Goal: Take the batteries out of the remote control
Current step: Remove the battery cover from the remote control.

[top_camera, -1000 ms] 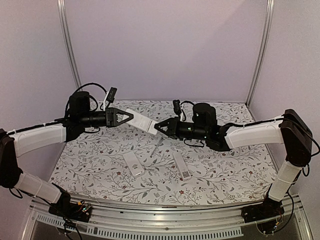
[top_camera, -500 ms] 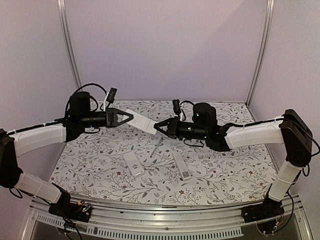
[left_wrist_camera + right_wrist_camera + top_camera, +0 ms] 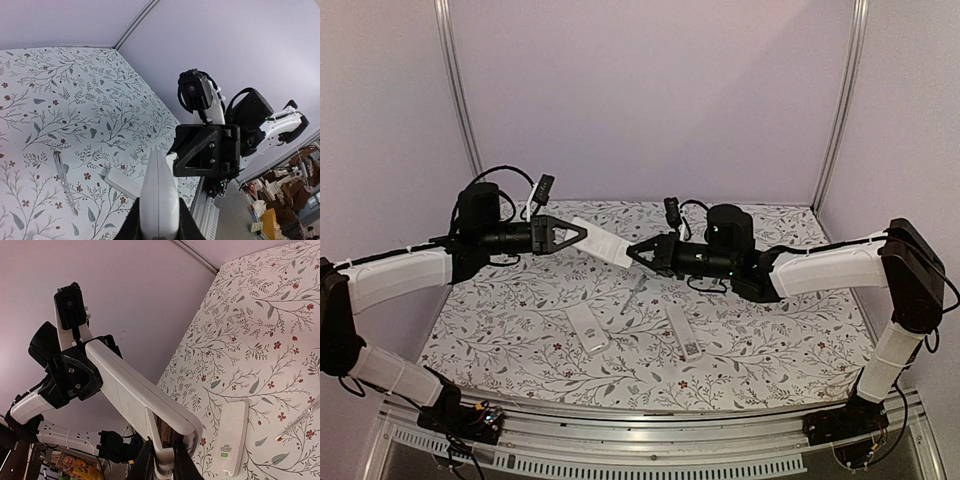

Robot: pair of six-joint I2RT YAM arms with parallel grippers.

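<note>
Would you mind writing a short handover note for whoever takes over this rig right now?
Left gripper: shut on one end of the white remote, held above the table.
Right gripper: shut on its other end.
On the table: a second remote, a small white piece, a thin grey tool.
Done: no batteries out in view.
To do: pull the batteries from the held remote.

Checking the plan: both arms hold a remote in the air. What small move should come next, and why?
Likely a short pull by the right tool away from the left tool, to work the remote open: each pinches one end in mid-air, and no batteries are out.
</note>
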